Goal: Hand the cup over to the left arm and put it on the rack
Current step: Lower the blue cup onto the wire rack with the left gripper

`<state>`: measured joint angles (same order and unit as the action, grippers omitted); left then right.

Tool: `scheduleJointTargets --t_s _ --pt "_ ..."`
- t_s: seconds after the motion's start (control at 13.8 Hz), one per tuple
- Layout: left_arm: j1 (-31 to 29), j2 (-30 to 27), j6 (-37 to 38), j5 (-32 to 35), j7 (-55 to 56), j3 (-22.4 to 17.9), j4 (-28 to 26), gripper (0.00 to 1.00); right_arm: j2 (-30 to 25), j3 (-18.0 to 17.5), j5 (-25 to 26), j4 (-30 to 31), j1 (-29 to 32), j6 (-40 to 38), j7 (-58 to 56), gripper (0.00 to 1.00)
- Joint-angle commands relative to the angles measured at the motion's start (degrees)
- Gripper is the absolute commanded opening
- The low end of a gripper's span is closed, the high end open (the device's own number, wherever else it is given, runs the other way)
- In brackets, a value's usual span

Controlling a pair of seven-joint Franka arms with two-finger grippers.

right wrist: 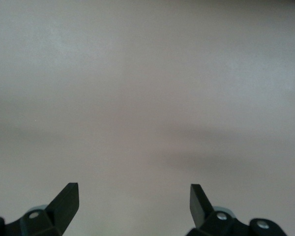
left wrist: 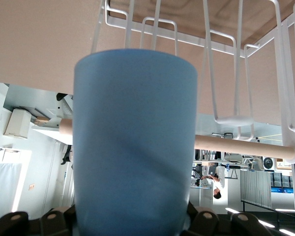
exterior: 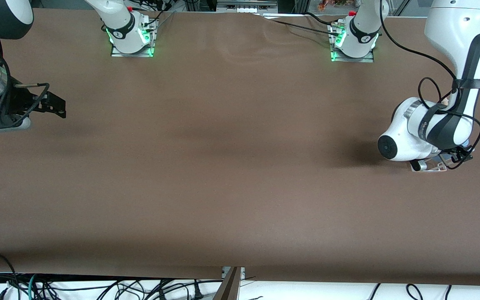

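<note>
One brown surface (exterior: 231,166) spans the scene, two white arms bolted along it. The left arm (exterior: 452,83) bends low at its end of the surface over one white wire rack (left wrist: 226,73). Left hand (left wrist: 132,223) is clamped on one light-blue cup (left wrist: 135,147), right against the rack's loops and wooden dowel (left wrist: 241,146). Right hand (right wrist: 133,201) waits, fingers apart, over bare surface.

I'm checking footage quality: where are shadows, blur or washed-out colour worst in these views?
Front view: a dark shadow on the table beside the left arm's wrist. Left wrist view: the cup fills the frame, soft; the rack sharper. Right wrist view: the table looks pale and washed out, with the right gripper open.
</note>
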<state>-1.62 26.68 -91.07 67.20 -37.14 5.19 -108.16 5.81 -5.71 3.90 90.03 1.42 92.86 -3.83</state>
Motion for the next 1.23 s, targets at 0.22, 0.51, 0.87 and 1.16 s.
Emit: scheduleJointTargets --t_s 0.22,0.51,0.87,1.16 --pt "-0.2 -0.8 -2.1 3.5 0.3 0.3 -1.6 1.0 1.0 -0.3 -0.4 -2.0 0.6 -1.4 -1.2 1.0" --pt "-0.3 -1.1 -2.2 3.5 0.3 0.3 -1.2 1.0 1.0 -0.2 -0.6 -2.0 0.7 -1.3 -1.2 1.0" --pt "-0.2 -2.9 -1.0 -0.8 -0.5 0.4 1.8 1.0 1.1 -0.2 -0.6 -2.0 0.7 -1.3 -1.2 1.0" --pt "0.1 -5.1 6.2 -17.6 0.6 0.4 9.4 1.0 1.1 -0.2 -0.7 -2.0 0.7 -1.2 -1.2 1.0"
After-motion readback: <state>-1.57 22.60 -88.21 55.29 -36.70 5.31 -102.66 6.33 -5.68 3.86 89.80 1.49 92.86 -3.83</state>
